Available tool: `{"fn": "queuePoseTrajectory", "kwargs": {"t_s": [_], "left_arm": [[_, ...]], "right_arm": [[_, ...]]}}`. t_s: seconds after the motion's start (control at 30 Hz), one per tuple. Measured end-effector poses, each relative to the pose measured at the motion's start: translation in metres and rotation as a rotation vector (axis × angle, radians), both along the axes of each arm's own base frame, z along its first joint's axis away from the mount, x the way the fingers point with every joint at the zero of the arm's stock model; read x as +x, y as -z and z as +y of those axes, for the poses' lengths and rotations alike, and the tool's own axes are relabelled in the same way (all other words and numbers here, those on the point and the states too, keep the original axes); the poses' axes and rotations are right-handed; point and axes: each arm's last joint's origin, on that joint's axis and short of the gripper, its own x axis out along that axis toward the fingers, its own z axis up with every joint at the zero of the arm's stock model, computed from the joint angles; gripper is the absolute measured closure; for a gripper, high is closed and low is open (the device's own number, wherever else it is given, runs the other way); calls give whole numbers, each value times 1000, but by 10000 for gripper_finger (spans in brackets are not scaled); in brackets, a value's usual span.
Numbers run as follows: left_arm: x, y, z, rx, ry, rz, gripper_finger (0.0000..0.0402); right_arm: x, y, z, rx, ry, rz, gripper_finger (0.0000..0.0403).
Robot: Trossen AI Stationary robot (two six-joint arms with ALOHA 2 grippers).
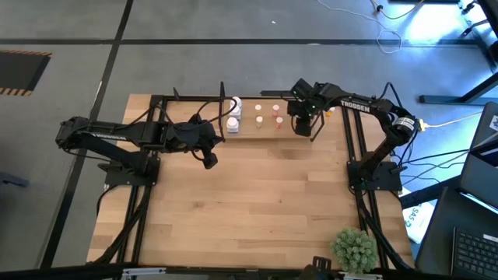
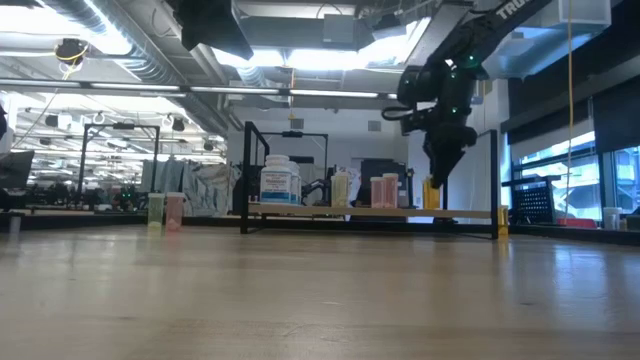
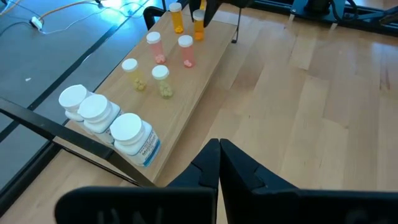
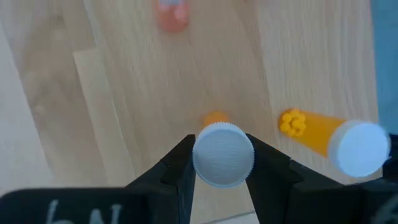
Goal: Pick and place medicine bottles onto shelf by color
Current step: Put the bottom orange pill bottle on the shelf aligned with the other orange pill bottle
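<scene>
While the right gripper (image 4: 222, 163) hangs over the right end of the shelf (image 3: 205, 59) with its fingers clamped on the white cap of an orange bottle (image 4: 223, 153), we judge the main risk to be a clumsy set-down: a second orange bottle (image 4: 329, 140) stands just beside the held one, and a sideways drift or an early letting-go could knock it over or send either rolling off the shelf's edge. The grip sits only on the cap, so the bottle might tilt as it lands. Most of the other medicine bottles are on the shelf, white bottles (image 3: 99, 115) at the left end, cream bottles (image 3: 148, 78) and pink bottles (image 3: 169, 48) between. The left gripper (image 3: 219, 163) waits near the shelf's left end over the table (image 1: 257, 210), clenched on nothing. The held bottle's base already seems to touch the shelf; its body is mostly hidden beneath its cap, but from table height it shows below the gripper, down at the shelf top.
</scene>
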Motion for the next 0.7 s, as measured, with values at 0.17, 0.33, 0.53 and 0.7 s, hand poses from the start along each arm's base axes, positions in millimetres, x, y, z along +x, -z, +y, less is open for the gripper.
{"fn": "queuePoseTrajectory", "kwargs": {"t_s": [0.17, 0.33, 0.53, 0.7], "left_arm": [[0, 0, 0, 0, 0, 0, 401], [0, 0, 0, 0, 0, 0, 401], [0, 0, 0, 0, -1, 0, 401], [0, 0, 0, 0, 0, 0, 401]], "right_arm": [[1, 0, -1, -12, -16, -6, 281], [0, 0, -1, -10, -20, -2, 281], [0, 0, -1, -10, -19, -3, 279], [0, 0, -1, -10, -18, -3, 277]]}}
